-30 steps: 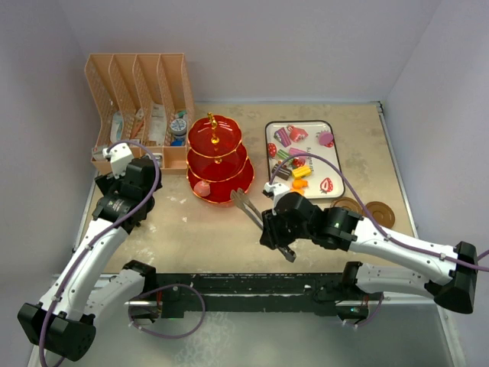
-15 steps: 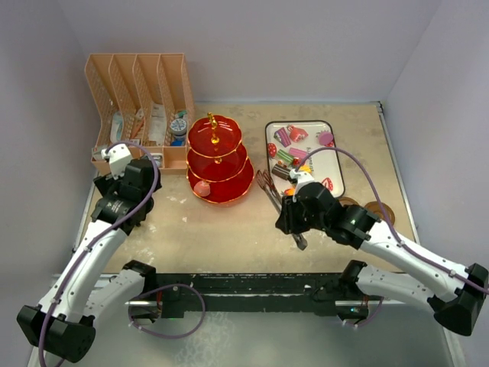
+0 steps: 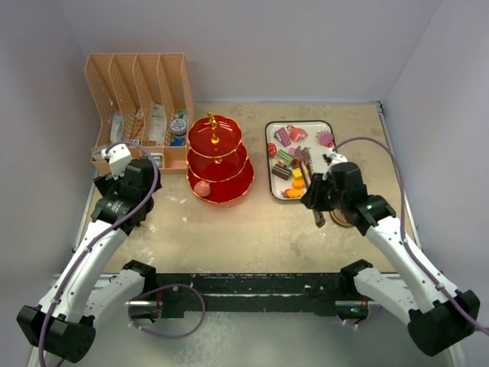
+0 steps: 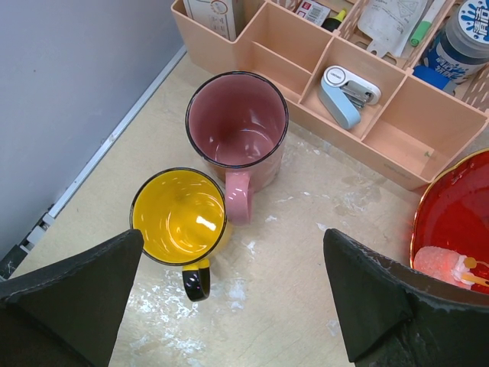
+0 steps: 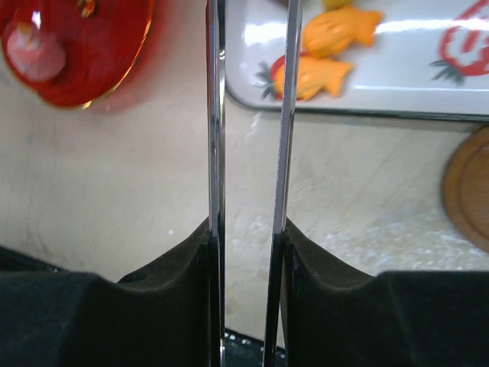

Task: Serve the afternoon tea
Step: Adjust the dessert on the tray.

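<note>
The red three-tier stand [image 3: 219, 159] stands mid-table with a pink cake [image 3: 202, 187] on its bottom tier. Small toy cakes and sweets [image 3: 292, 157] lie on the white strawberry-print tray [image 3: 330, 170]. My right gripper [image 3: 318, 203] is shut on the metal tongs [image 3: 307, 171], whose two arms [image 5: 215, 115] reach over the tray's near edge by two orange fish sweets [image 5: 315, 74]. My left gripper [image 4: 229, 306] is open above the table, just in front of the yellow mug [image 4: 179, 216] and the pink mug [image 4: 238, 130]. Both mugs are hidden under that arm in the top view.
A peach desk organizer [image 3: 141, 107] with stationery stands at the back left, right behind the mugs [image 4: 359, 92]. A brown round coaster [image 5: 470, 191] lies right of the tongs, near the tray's front edge. Walls close the left, back and right sides.
My right arm has swung to the right with the tongs, from in front of the stand to the tray's near edge. The left arm has not moved.
</note>
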`<move>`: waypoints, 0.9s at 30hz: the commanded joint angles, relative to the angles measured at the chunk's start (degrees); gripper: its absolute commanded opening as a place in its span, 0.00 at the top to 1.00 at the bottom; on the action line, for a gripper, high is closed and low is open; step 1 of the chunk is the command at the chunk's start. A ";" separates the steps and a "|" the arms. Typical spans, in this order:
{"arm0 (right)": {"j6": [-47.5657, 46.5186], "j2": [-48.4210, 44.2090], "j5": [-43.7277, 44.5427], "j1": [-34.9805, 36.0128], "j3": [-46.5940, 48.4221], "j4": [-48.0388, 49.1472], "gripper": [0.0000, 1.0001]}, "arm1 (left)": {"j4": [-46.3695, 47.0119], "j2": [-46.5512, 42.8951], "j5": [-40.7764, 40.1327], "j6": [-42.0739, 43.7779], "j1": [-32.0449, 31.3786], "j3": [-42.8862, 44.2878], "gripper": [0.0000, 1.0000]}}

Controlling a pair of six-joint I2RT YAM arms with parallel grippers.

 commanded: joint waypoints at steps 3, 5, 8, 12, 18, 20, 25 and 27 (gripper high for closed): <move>-8.06 4.07 -12.06 -20.02 1.92 5.67 0.64 | 1.07 -0.77 -0.16 -0.23 -0.12 0.73 0.00; -8.56 7.00 -13.48 -23.07 3.40 6.46 0.64 | 1.09 -0.73 -0.25 -0.26 -0.15 0.75 0.00; -7.31 10.57 -11.73 -24.21 5.38 8.07 0.62 | 1.12 -0.78 -0.51 -0.12 -0.13 0.73 0.00; -6.25 14.50 -10.43 -24.43 7.89 10.05 0.61 | 1.20 -0.67 -0.31 -0.04 -0.12 0.79 0.00; -5.57 19.76 -1.42 -25.09 12.78 11.13 0.57 | 1.38 -0.53 0.16 0.18 -0.15 0.79 0.00; -5.49 21.62 -0.15 -25.31 13.95 12.49 0.57 | 1.39 -0.63 0.26 0.23 -0.15 0.80 0.00; -6.55 29.81 0.40 -26.33 19.70 13.19 0.60 | 1.56 -0.87 0.53 0.38 -0.15 0.72 0.00; -7.21 32.99 1.27 -26.72 22.62 12.62 0.61 | 1.74 -0.75 0.87 0.51 -0.14 0.68 0.00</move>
